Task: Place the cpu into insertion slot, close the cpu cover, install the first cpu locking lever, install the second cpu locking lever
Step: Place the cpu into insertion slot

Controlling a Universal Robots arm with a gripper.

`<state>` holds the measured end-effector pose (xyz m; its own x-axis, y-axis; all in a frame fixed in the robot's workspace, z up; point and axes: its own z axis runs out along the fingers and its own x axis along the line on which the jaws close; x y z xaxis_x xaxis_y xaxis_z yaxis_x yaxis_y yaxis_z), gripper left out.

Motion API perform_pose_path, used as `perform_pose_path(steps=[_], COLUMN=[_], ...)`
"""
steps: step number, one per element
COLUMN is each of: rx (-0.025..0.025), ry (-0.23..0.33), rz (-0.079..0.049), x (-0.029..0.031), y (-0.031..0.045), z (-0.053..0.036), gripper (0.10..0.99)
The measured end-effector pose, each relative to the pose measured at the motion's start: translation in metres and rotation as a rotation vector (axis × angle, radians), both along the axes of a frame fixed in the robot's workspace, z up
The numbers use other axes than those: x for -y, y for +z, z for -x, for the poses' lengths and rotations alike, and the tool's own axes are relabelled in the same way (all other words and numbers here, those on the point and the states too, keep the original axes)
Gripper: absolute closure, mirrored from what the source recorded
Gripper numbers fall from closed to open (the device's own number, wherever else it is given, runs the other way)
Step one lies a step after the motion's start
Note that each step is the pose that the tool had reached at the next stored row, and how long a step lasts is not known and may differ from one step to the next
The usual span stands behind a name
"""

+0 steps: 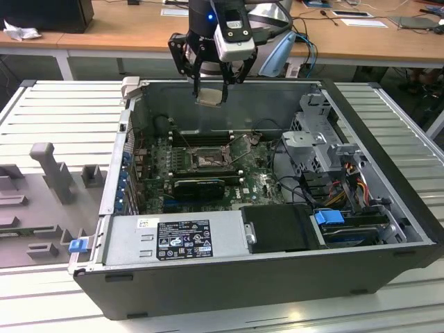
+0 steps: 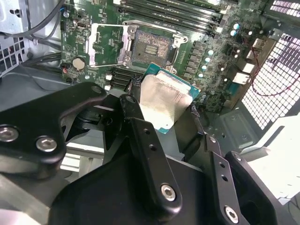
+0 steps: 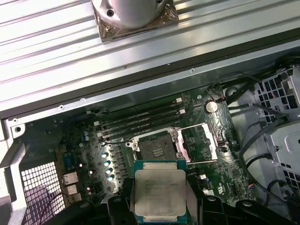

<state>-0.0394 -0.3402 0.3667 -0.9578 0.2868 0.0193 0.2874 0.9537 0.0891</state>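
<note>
Black fingers [image 2: 138, 126] of gripper [image 2: 163, 101] closed on two opp. edges of cpu [image 2: 165, 104], chip pinched flat btwn them, silver top up. Exterior view: cpu hangs at upper centre of frame, over rear wall of pc case [image 1: 388, 208], well apart from insertion slot [image 1: 207, 161] mid-frame. Slot pin field exposed; cpu cover [image 3: 199, 143] flipped open just beside it.
</note>
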Motion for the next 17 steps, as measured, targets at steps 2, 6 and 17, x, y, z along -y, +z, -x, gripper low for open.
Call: perform_pose_path(steps=[2, 6, 17], rx=[0.0000, 0.0000, 0.0000], ry=[-0.009, -0.031, -0.084], rz=[0.000, 0.000, 0.000], x=[0.0000, 0.0000, 0.0000], y=[0.0000, 0.0000, 0.0000], z=[0.0000, 0.0000, 0.0000], gripper=[0.557, 0.557, 0.557])
